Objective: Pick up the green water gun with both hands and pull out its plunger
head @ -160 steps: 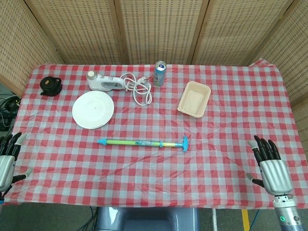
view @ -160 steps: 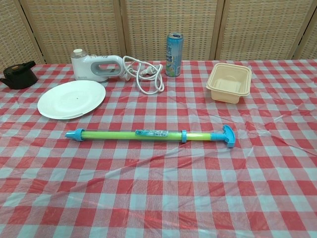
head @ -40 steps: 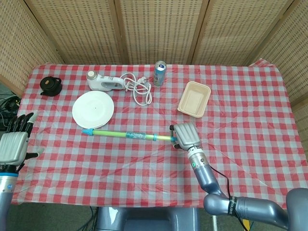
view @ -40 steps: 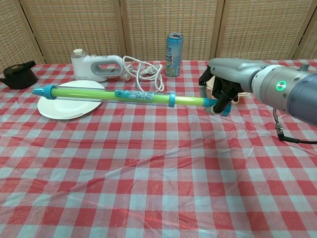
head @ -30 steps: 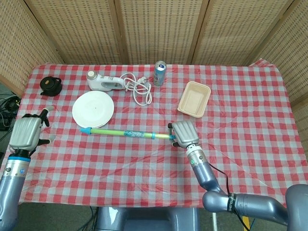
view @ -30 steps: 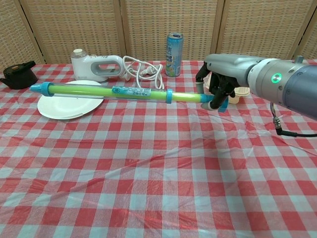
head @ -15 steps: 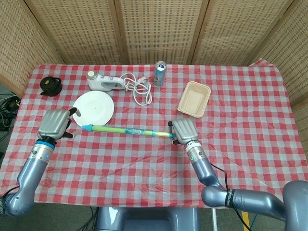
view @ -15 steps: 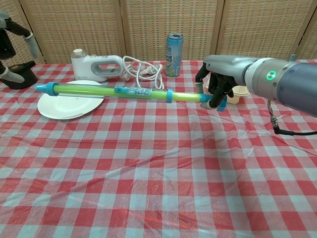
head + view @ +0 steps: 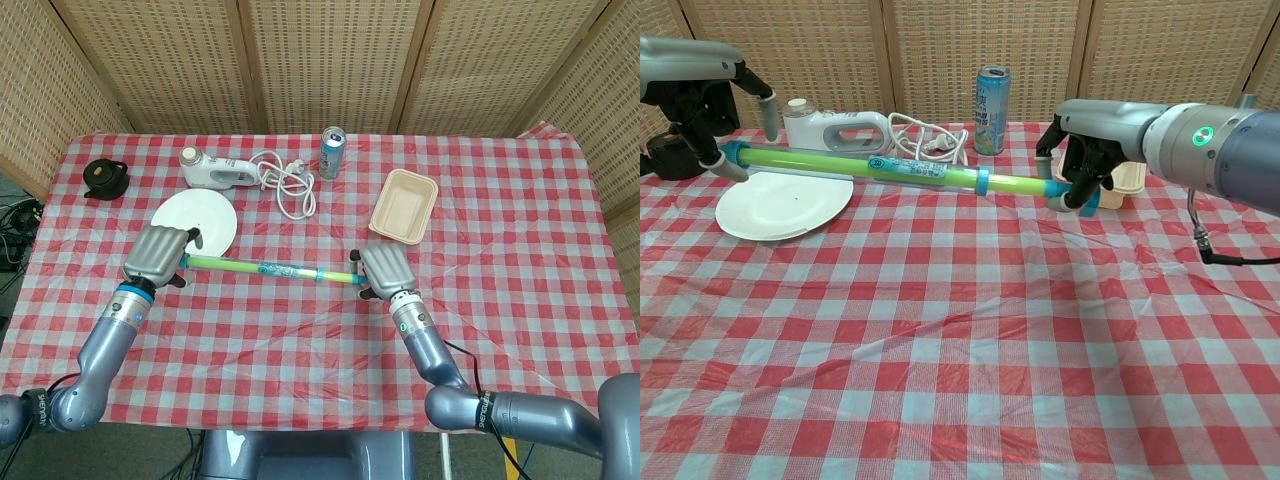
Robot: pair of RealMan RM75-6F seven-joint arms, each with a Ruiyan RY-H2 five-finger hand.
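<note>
The left hand is at the nozzle end of the water gun. Its fingers are curled around the tip, but I cannot tell if they grip it yet. The gun hangs in the air above the counter, over the edge of the plate. The right hand holds the blue handle of the plunger tight. With one hand at each end, they can probably pull it out.
</note>
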